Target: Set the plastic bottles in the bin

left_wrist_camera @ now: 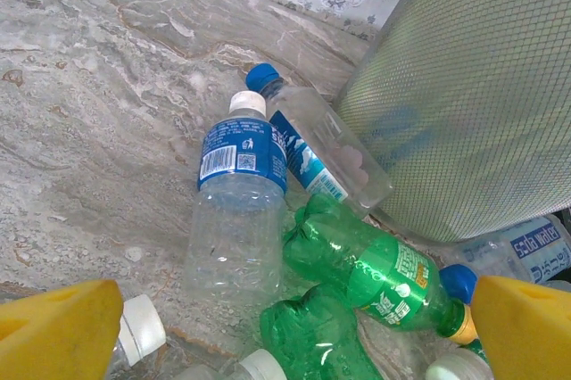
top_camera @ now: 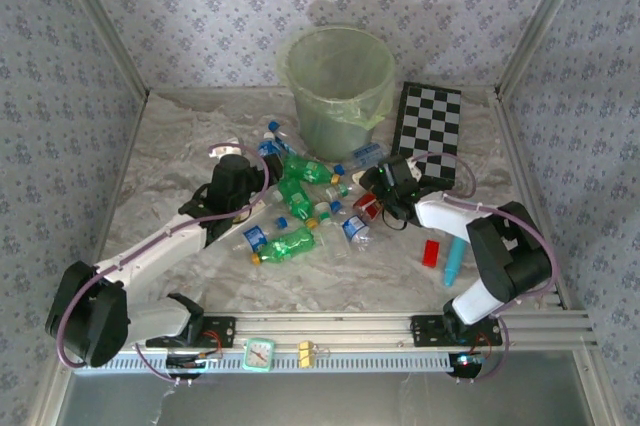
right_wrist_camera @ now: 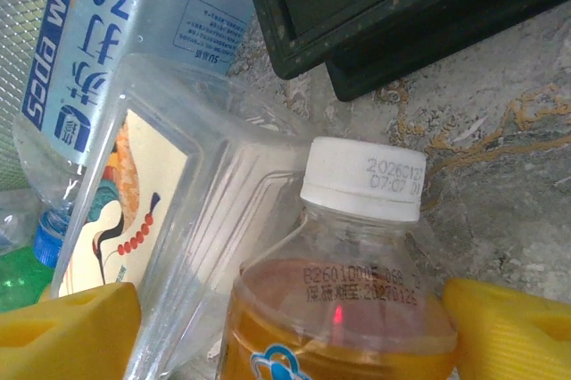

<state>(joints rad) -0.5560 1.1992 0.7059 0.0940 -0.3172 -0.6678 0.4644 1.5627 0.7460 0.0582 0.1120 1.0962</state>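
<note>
1. Marbled tabletop with flowered wallpaper round it. The bin is at 12 o'clock by the back wall, contents hard to make out through the bag.
2. Plastic bottles heaped mid-table, 6 o'clock of the bin, overlapping; count unclear.
3. Left gripper at the heap's 9 o'clock, spread wide, holding nothing. Wrist view cuts its yellow tips off at the bottom corners, over a blue-label bottle and a green bottle.
4. Right gripper at the heap's 3 o'clock, spread either side of a white-capped orange-drink bottle. Bottle base cut off, pad contact unclear.
5. Chequered board at 3 o'clock of the bin.
</note>
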